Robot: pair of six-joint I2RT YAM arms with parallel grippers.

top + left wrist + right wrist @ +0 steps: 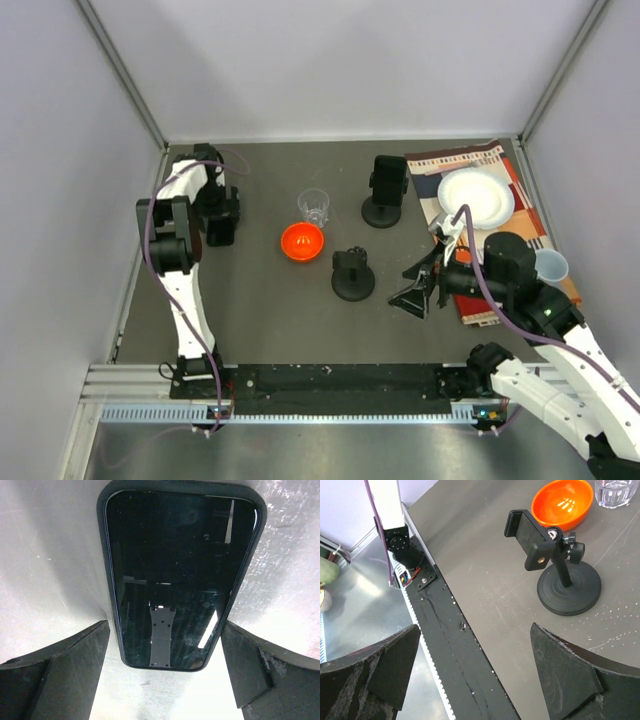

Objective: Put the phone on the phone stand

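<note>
Since the slim black glass-faced phone (170, 580) lies flat, screen up, near the far-left corner of the dark grey table (270, 320), it looks stiff, light and slippery (breakable too). Its long cased edges seem the safest place to pinch. The left gripper (164, 630) straddles those edges, fingers spread, contact unclear. The empty black clamp-topped phone stand (352, 275) sits mid-table, toward the near edge. Beside it, the right gripper (420, 285) gapes wide, holding nothing.

Overhead covers the whole table (270, 320); left wrist peers closely at the ten-o'clock phone (170, 575); right wrist shares the central stand (560, 575).
</note>
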